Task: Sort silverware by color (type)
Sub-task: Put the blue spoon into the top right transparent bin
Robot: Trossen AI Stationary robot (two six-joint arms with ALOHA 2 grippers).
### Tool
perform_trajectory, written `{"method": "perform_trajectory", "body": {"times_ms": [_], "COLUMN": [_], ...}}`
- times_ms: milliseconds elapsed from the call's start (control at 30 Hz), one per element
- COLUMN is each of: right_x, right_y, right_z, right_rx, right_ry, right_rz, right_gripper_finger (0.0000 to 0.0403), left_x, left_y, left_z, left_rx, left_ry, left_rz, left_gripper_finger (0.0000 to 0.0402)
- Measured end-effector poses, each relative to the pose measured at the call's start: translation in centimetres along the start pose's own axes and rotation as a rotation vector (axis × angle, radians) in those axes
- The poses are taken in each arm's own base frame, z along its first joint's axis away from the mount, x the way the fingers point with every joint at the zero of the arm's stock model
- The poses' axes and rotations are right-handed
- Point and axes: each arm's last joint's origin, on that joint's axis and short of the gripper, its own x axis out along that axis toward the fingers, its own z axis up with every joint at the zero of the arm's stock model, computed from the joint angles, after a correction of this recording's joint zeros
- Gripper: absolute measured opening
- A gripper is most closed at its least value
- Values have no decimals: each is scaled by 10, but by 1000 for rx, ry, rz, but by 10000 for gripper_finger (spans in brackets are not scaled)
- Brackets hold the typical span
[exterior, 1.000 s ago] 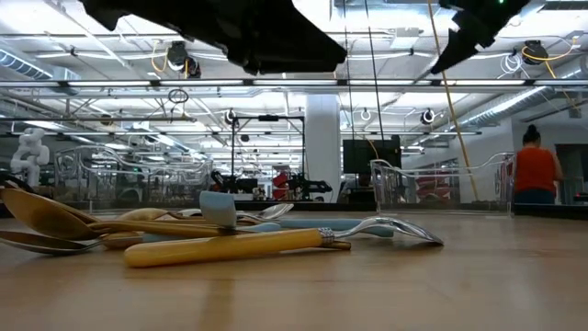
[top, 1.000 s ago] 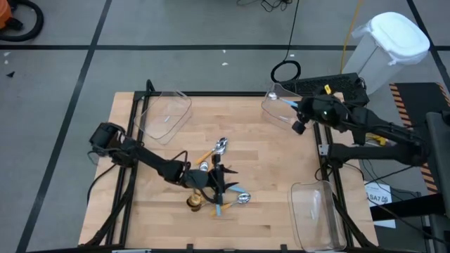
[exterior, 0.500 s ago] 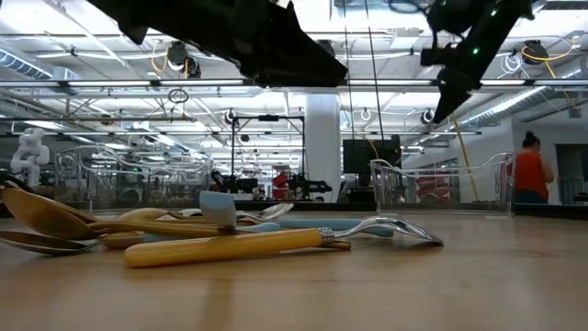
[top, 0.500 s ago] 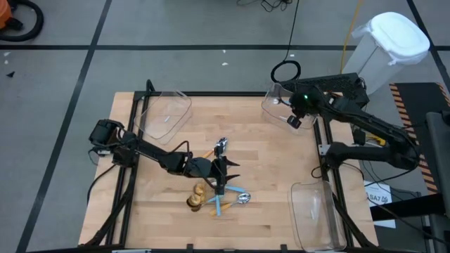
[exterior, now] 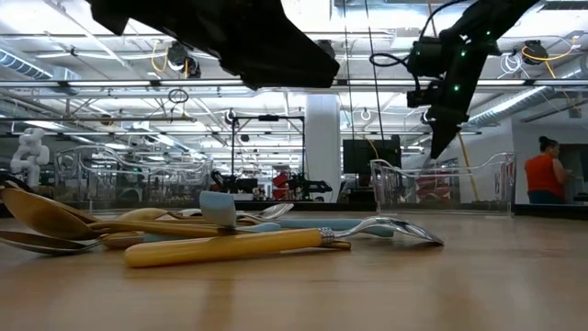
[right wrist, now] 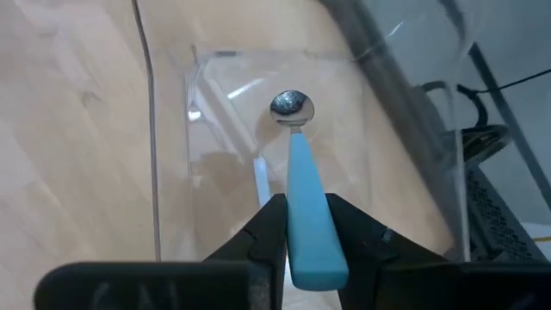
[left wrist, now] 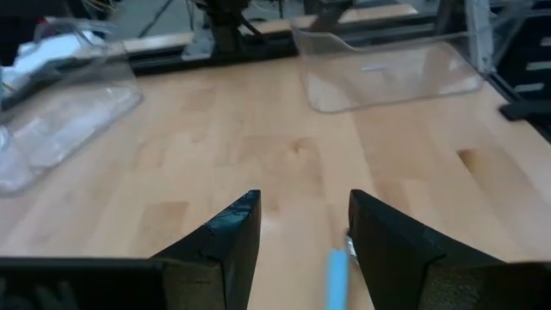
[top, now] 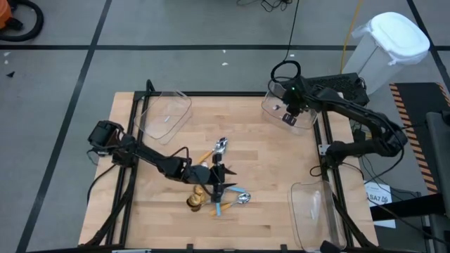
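1. Your right gripper [right wrist: 301, 226] hangs over the clear bin at the far right corner of the bench [top: 279, 104], its fingers [right wrist: 265, 228] pinched on a light blue-handled spoon [right wrist: 301, 202] — the silver bowl points down into the bin.
2. In the low view that same gripper [exterior: 439, 138] shows high up on the right, above the bin's clear wall [exterior: 441, 184].
3. Your left gripper [top: 216, 176] sits over the pile of spoons [top: 214, 183] at the middle of the near half of the bench [top: 267, 147].
4. Its fingers [left wrist: 228, 241] stand moderately apart with nothing between them; bare wood and part of a blue handle [left wrist: 334, 277] show in the gap, lower down.
5. The pile holds gold spoons [exterior: 55, 216], an orange-handled spoon [exterior: 230, 246] and blue-handled ones [exterior: 312, 222], lying crossed and touching one another on the wood.
6. A second clear bin [top: 165, 112] lies at the far left of the bench and a third [top: 316, 211] at the near right — from above both look empty.
7. Beyond the bench, a person in an orange top [exterior: 547, 175] stands at the far right of the room
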Motion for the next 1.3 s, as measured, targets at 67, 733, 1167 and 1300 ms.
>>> {"method": "perform_trajectory", "body": {"times_ms": [67, 733, 1167, 1300], "right_x": [4, 16, 15, 5], "right_y": [0, 0, -2, 4], "right_z": [0, 0, -1, -1], "right_rx": [2, 5, 45, 94], "right_ry": [11, 66, 96, 41], "right_rz": [17, 43, -31, 16], "right_gripper_finger": [63, 70, 217, 225], "left_x": [-1, -12, -11, -11], "left_y": [-5, -34, -33, -33], "left_z": [-1, -8, -8, -8], "left_rx": [-4, -26, -23, -23], "left_ry": [11, 62, 62, 62], "left_rz": [-12, -85, -72, -72], "left_gripper_finger": [174, 175, 175, 175]}}
